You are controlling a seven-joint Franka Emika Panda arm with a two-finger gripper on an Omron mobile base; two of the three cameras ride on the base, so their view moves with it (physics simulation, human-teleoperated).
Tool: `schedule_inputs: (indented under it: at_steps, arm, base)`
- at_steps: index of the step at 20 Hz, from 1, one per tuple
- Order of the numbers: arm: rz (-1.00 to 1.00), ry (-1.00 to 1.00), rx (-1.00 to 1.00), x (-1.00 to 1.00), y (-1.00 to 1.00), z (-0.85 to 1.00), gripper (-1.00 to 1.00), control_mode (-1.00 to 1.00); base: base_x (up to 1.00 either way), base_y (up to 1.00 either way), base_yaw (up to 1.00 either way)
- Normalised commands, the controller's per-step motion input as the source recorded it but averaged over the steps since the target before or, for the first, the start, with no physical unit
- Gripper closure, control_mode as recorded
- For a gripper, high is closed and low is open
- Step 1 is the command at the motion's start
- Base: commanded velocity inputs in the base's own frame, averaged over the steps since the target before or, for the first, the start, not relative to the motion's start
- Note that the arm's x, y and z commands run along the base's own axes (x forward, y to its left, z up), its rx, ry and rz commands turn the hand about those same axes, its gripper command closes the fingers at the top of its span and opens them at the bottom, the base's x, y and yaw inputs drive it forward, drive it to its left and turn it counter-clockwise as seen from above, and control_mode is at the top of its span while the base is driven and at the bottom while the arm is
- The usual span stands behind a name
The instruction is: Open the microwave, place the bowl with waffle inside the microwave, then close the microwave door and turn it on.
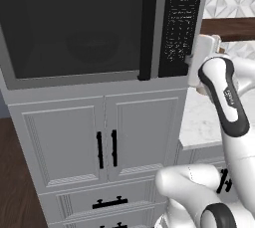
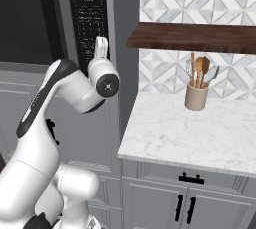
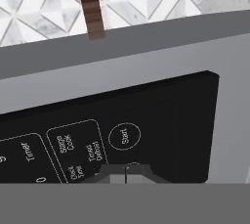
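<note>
The microwave (image 1: 10,80) fills the upper left, and its door (image 1: 74,75) is shut, the black bar handle (image 1: 148,28) upright beside the keypad (image 1: 179,23). A faint round outline (image 1: 93,48) shows behind the dark window; I cannot tell whether it is the bowl. The waffle is hidden. My gripper (image 1: 191,60) is shut, empty, and points at the lower right of the keypad (image 2: 89,18). In the hand view the gripper (image 3: 126,171) has its tips together, touching or nearly touching the panel just below the round Start button (image 3: 124,136).
Grey cabinet doors (image 1: 99,142) with short black handles sit under the microwave. To the right lies a marble counter (image 2: 200,133) carrying a beige utensil crock (image 2: 196,95), with a dark wooden shelf (image 2: 195,37) above it.
</note>
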Motion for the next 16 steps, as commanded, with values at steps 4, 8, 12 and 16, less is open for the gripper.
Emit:
schedule_inputs:
  at_steps: [4, 8, 12, 16]
  arm:
    - [0.00, 0.00, 0.00, 0.30, 0.00, -0.16, 1.00, -1.00]
    - [0.00, 0.00, -0.05, 0.38, 0.17, -0.19, 1.00, -1.00]
    - [0.00, 0.00, -0.07, 0.49, 0.20, -0.15, 1.00, -1.00]
    - [0.00, 0.00, -0.04, 0.51, 0.09, -0.11, 1.00, -1.00]
  base:
    - [0.00, 0.00, 0.00]
    - [0.00, 0.00, 0.00]
    - [0.00, 0.00, 0.00]
    - [0.00, 0.00, 0.00]
